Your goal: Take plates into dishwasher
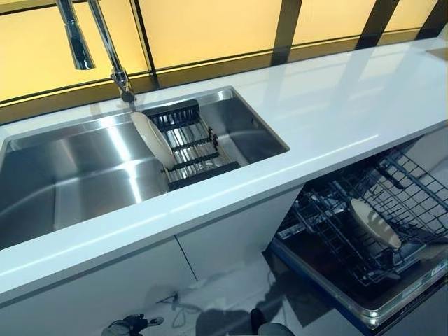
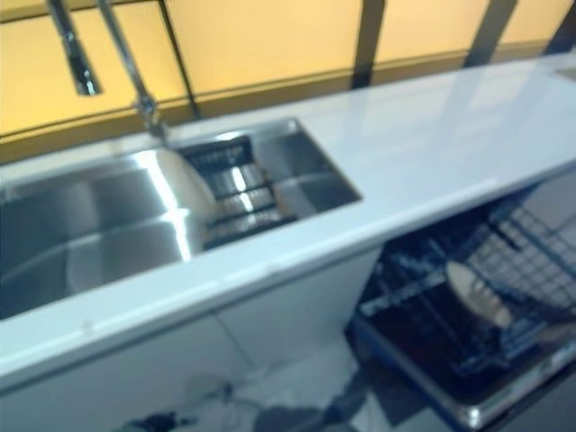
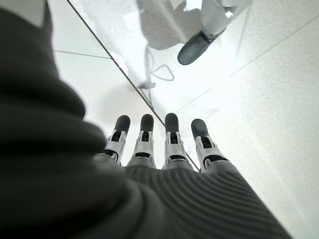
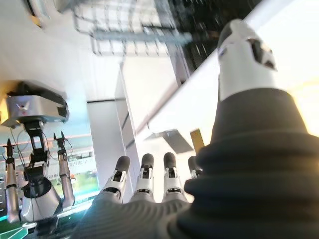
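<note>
A white plate stands on edge in the black dish rack inside the steel sink. A second white plate stands in the pulled-out lower rack of the open dishwasher, down at the right. My left hand hangs low by the cabinet front; in its wrist view the fingers are straight over the pale floor and hold nothing. My right hand shows only in its wrist view, fingers straight, empty, with the wire rack beyond.
A tall faucet rises behind the sink. The white counter runs to the right above the dishwasher. The dishwasher's open door juts out low at the right. Another robot stands in the distance.
</note>
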You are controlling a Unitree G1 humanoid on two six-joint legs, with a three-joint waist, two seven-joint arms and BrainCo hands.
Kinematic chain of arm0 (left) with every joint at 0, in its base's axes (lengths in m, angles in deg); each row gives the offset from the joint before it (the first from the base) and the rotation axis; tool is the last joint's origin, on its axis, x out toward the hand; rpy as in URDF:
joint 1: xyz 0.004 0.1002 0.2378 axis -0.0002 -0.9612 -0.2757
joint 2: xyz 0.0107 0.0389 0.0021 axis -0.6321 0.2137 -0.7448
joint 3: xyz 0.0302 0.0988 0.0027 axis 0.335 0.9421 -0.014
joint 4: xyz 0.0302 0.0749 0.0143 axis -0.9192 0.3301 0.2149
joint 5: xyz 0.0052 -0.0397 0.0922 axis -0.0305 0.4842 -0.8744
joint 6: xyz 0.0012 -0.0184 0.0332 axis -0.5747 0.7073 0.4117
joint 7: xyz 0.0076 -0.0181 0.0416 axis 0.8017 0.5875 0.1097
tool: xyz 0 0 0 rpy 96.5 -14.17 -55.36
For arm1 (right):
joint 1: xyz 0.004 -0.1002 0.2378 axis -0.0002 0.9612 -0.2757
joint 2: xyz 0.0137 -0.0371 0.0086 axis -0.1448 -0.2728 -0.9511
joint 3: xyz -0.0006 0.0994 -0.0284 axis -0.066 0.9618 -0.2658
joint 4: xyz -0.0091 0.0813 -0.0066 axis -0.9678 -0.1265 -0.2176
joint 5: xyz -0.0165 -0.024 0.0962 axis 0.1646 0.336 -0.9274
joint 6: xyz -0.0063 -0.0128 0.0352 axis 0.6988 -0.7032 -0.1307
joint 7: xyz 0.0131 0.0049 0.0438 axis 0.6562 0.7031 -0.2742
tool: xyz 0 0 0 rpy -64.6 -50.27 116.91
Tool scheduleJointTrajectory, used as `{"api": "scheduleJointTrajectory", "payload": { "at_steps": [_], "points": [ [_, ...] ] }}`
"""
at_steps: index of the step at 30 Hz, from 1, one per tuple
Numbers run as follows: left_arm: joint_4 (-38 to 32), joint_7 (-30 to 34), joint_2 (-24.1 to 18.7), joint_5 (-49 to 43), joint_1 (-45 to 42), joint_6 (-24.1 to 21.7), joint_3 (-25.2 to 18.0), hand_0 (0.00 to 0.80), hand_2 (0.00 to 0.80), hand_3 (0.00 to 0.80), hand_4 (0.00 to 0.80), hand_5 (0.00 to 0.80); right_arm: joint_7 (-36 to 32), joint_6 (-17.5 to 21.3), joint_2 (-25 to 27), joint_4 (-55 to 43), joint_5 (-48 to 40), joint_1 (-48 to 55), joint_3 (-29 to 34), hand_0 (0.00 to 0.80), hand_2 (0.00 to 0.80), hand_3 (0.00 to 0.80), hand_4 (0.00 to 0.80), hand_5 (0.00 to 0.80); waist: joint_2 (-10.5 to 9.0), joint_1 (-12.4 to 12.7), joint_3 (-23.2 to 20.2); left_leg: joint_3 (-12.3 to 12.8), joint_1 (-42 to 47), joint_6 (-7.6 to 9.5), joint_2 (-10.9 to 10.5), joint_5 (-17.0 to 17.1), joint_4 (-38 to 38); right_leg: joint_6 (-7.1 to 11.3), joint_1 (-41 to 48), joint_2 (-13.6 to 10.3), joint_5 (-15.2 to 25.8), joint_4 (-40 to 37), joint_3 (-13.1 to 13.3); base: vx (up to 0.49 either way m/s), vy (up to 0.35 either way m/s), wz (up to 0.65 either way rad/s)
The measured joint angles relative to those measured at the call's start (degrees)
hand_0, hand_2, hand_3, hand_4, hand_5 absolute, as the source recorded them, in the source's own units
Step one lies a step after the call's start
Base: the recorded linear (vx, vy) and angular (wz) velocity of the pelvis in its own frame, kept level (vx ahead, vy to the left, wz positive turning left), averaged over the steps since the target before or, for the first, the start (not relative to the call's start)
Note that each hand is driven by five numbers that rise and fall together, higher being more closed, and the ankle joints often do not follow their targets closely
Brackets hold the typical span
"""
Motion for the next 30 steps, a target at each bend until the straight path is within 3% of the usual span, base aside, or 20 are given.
{"api": "scheduleJointTrajectory", "payload": {
  "at_steps": [4, 7, 14, 21, 30],
  "points": [
    [1.43, -0.39, -0.08, 0.24, -0.52, 0.08, 0.05, 0.0, 0.0, 0.0, 0.0, 0.0, 0.91, -2.27, 3.28, 0.28, -1.0, -5.47, -0.27, 0.0, 0.0, 0.0, 0.0, 0.0, -0.36, 0.16, -0.16, -0.67, 0.06, 0.01, -0.05, -0.02, -0.02, 0.0, 0.51, -0.2, -0.02, -0.19, -0.64, 0.0, 0.018, 0.08],
    [1.99, -0.64, -0.09, 0.44, -0.65, 0.04, 0.06, 0.0, 0.0, 0.0, 0.0, 0.0, 2.16, -3.48, 5.12, 0.22, -0.87, -12.24, -4.03, 0.0, 0.0, 0.0, 0.0, 0.0, -0.24, 0.28, -0.23, -1.83, 0.15, 0.04, -0.04, 0.04, -0.02, -0.15, 1.43, -0.24, -0.13, -0.21, -1.73, 0.014, 0.023, 0.18],
    [3.37, -0.78, 0.01, 0.6, -0.82, -0.85, 0.05, 0.0, 0.0, 0.0, 0.0, 0.0, 3.37, -4.01, 8.52, -2.78, 1.42, -37.04, -26.51, 0.0, 0.0, 0.0, 0.0, 0.0, 0.23, 4.6, -1.4, -4.59, 0.08, -0.16, -0.24, 0.54, 0.07, -0.38, 2.75, -0.55, -0.57, -0.27, -4.57, 0.032, 0.038, 0.21],
    [3.4, -1.36, -0.02, 2.47, -2.81, -0.79, 0.0, 0.0, 0.0, 0.0, 0.0, 0.0, 5.79, 2.71, 5.84, -10.24, 13.11, -50.13, -42.59, 0.0, 0.0, 0.0, 0.0, 0.0, -0.56, 8.98, -1.91, -8.32, -0.35, 0.02, -0.83, 0.96, 0.29, -0.13, 4.53, -1.15, -1.52, -0.26, -8.4, 0.049, 0.023, 0.26],
    [3.15, -2.47, -0.19, 3.48, -4.5, 0.62, 0.0, 0.0, 0.0, 0.0, 0.0, 0.0, 9.81, 15.42, -0.09, -17.01, 29.76, -57.11, -52.16, 0.0, 0.0, 0.0, 0.0, 0.0, -2.82, 12.88, -1.65, -12.4, -3.36, -0.01, -1.05, 2.29, 0.34, -0.01, 4.06, -1.23, -2.1, -0.23, -12.04, 0.015, -0.011, 0.25]
  ]
}}
